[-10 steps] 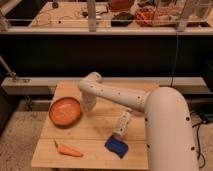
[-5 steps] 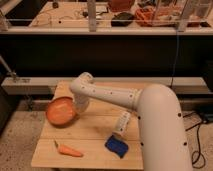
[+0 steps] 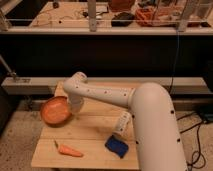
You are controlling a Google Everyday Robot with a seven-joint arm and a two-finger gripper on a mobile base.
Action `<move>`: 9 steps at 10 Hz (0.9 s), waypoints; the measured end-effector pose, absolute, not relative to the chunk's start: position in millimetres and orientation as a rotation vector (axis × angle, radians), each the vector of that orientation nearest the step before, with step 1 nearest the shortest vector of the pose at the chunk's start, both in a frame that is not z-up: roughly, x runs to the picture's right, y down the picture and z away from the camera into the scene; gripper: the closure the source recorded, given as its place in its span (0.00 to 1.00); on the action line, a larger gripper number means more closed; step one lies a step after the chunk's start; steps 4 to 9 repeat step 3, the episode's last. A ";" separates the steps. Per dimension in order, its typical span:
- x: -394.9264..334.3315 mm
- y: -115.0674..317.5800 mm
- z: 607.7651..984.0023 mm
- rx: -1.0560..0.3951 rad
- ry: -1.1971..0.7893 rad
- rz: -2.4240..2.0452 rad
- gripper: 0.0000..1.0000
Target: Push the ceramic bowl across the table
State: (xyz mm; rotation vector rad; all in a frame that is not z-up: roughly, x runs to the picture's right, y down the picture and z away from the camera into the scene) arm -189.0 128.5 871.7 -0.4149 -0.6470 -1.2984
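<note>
The white robot arm is reaching from the lower right across the wooden table, its elbow bending near the far edge. The gripper is pointing down just beside the orange ceramic bowl, at its right rim; whether they are touching cannot be told. The bowl is sitting at the table's left edge, partly overhanging it. A blue sponge is lying near the front right, a carrot is lying near the front left, and a white packet is lying near the sponge.
</note>
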 end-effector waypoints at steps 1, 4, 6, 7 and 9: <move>-190.8 128.1 872.0 -0.412 -0.658 -1.299 1.00; -190.1 128.0 873.1 -0.411 -0.668 -1.303 1.00; -190.1 128.0 873.1 -0.411 -0.668 -1.303 1.00; -190.1 128.0 873.1 -0.411 -0.668 -1.303 1.00; -190.1 128.0 873.1 -0.411 -0.668 -1.303 1.00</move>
